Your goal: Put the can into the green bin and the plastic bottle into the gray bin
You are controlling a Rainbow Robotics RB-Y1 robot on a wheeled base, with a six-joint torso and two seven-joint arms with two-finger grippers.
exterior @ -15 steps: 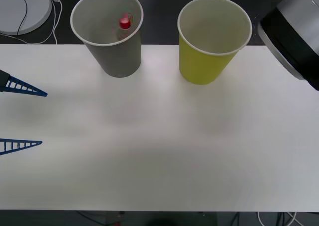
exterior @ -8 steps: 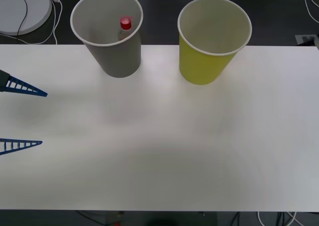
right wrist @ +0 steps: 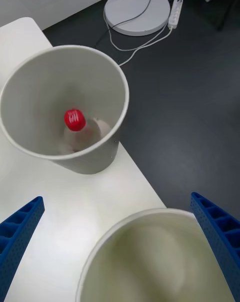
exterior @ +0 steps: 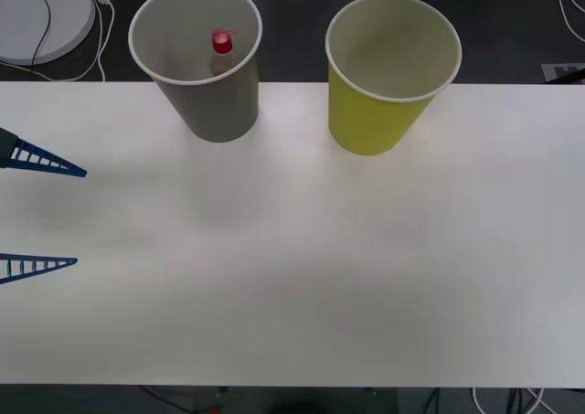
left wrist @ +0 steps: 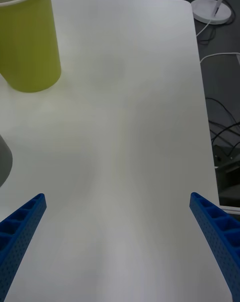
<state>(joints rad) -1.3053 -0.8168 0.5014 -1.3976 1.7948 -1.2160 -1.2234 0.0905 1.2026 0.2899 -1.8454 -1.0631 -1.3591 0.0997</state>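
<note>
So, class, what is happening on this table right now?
Nothing is being held at this moment. The plastic bottle stands inside the gray bin, red cap up. The green bin stands beside it on the white table, and no can is visible in it. The left claw is open over the table's left edge. The right claw is open above the two bins.

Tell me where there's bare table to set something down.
The white table is bare across its whole near span, in front of the gray bin and green bin. Tightest spots: the gap between the bins, and the left edge by the open left tool.
</note>
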